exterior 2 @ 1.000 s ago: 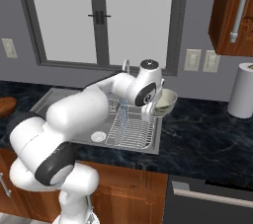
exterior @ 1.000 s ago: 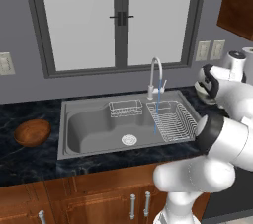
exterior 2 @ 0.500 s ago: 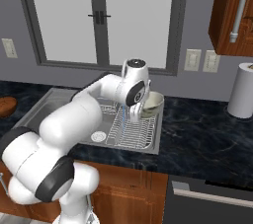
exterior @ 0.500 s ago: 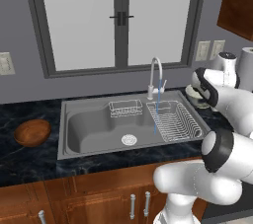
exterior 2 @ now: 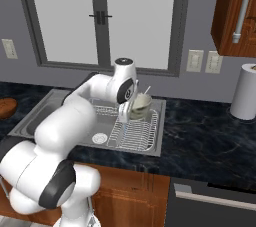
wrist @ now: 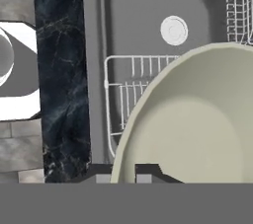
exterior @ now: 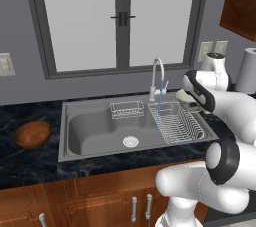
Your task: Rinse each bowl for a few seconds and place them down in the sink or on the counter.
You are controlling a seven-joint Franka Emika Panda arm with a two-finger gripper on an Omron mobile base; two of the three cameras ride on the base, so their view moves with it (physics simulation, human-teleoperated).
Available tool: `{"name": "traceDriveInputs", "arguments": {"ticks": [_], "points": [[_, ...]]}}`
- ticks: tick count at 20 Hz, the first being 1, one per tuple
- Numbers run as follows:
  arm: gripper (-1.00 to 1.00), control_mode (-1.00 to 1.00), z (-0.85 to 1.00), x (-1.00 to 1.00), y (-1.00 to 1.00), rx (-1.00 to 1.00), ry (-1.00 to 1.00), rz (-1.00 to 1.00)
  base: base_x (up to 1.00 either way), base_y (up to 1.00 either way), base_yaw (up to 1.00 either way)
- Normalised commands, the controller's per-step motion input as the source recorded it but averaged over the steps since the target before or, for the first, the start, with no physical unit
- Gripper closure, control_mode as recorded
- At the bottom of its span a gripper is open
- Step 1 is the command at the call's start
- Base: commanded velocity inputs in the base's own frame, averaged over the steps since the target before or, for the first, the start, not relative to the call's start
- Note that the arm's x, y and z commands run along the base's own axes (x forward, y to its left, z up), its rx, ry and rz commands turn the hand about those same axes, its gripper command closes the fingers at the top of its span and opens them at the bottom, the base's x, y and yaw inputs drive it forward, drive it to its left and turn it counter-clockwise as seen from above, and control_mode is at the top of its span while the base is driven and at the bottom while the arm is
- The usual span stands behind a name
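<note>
Left base view: a black marble counter (exterior: 30,163) runs beneath a grey-framed window (exterior: 120,21), with the steel sink (exterior: 95,131) set into it; the brown bowl (exterior: 32,134) sits on the counter left of the basin. Right base view: the gripper (exterior 2: 131,109), clamped on the cream bowl (exterior 2: 141,104), holds it above the wire rack (exterior 2: 134,133), a paper-towel roll (exterior 2: 245,92) well apart. Hand view: the cream bowl's rim sits between the fingertips, over the rack

The gripper (exterior 2: 131,112) has carried the cream bowl (exterior 2: 140,105) from the counter (exterior 2: 210,136) side to above the wire rack (exterior 2: 134,133)
</note>
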Motion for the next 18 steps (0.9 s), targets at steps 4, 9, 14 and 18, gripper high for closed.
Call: {"name": "traceDriveInputs", "arguments": {"ticks": [4,9,14,18], "points": [[1.00,-1.00,0.00,0.00,0.36,0.00,0.04,0.06,0.00,0.00,0.00],[1.00,-1.00,-0.08,0.03,0.23,0.00,0.03,0.05,0.00,0.00,0.00],[1.00,-1.00,-0.11,0.02,0.15,0.00,0.01,0.04,0.00,0.00,0.00],[1.00,-1.00,-0.07,0.06,0.17,0.00,0.01,0.04,0.00,0.00,0.00]]}}
